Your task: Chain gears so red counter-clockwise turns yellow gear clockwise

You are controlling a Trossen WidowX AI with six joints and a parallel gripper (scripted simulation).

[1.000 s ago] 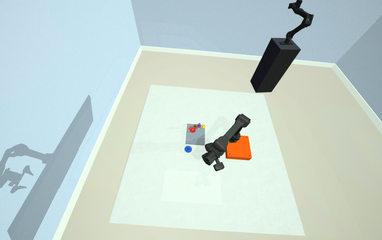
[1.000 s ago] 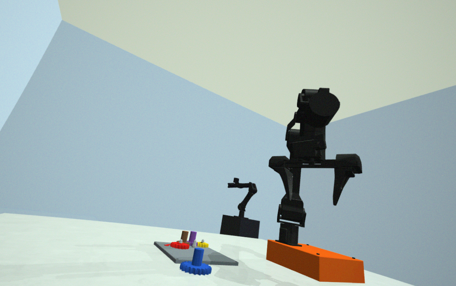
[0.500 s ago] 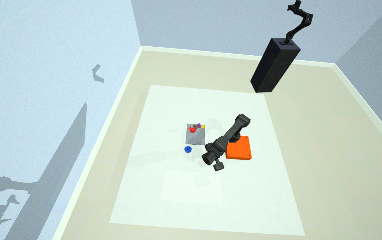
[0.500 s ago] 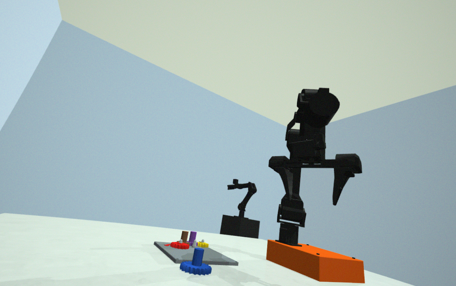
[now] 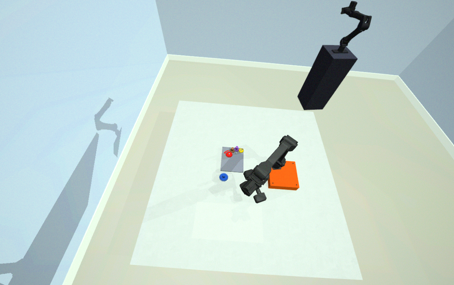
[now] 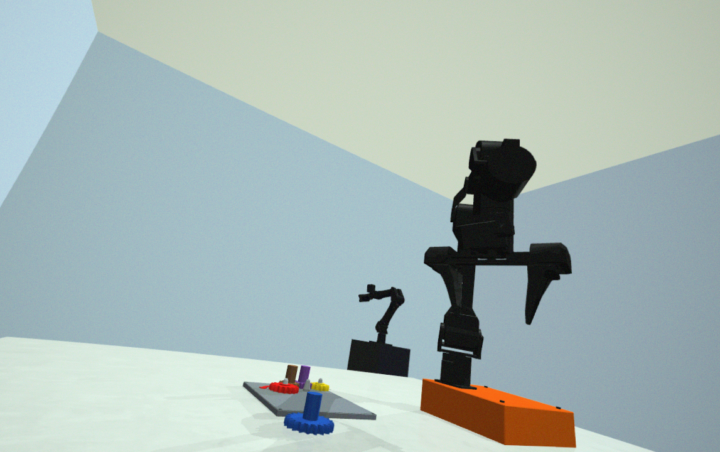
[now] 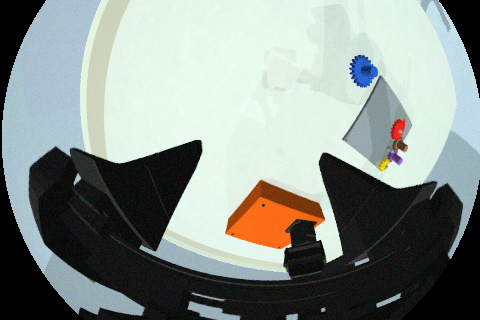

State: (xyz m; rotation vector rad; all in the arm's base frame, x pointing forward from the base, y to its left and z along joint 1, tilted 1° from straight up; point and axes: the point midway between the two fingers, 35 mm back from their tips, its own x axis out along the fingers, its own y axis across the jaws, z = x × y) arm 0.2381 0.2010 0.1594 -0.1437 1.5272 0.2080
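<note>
Seen from above, the brown gear (image 5: 232, 149) (image 6: 291, 373) (image 7: 401, 145) and purple gear (image 5: 236, 149) (image 6: 304, 373) (image 7: 396, 158) sat toward the board's (image 5: 232, 167) (image 6: 322, 407) (image 7: 369, 122) twelve o'clock edge, apparently bridging red (image 5: 228, 154) (image 6: 284, 388) (image 7: 398, 130) to yellow (image 5: 241, 151) (image 6: 321, 387) (image 7: 383, 164) so that yellow would turn clockwise. Blue (image 5: 223, 177) (image 6: 309, 423) (image 7: 361, 71), probably spare, stood off at seven. The tool (image 5: 254, 186) (image 6: 493, 314) (image 7: 263, 152) hung open and empty at four, likely keeping clear.

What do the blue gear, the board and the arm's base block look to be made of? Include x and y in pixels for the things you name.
Blue gear (image 5: 223, 177) (image 6: 309, 423) (image 7: 360, 71): likely plastic, evenly coloured.
Board (image 5: 231, 164) (image 6: 322, 405) (image 7: 372, 115): flat grey, painted metal or plastic, unclear.
Base block (image 5: 283, 177) (image 6: 463, 413) (image 7: 265, 217): perhaps painted metal, uniform orange with dark, screw-like dots.
</note>
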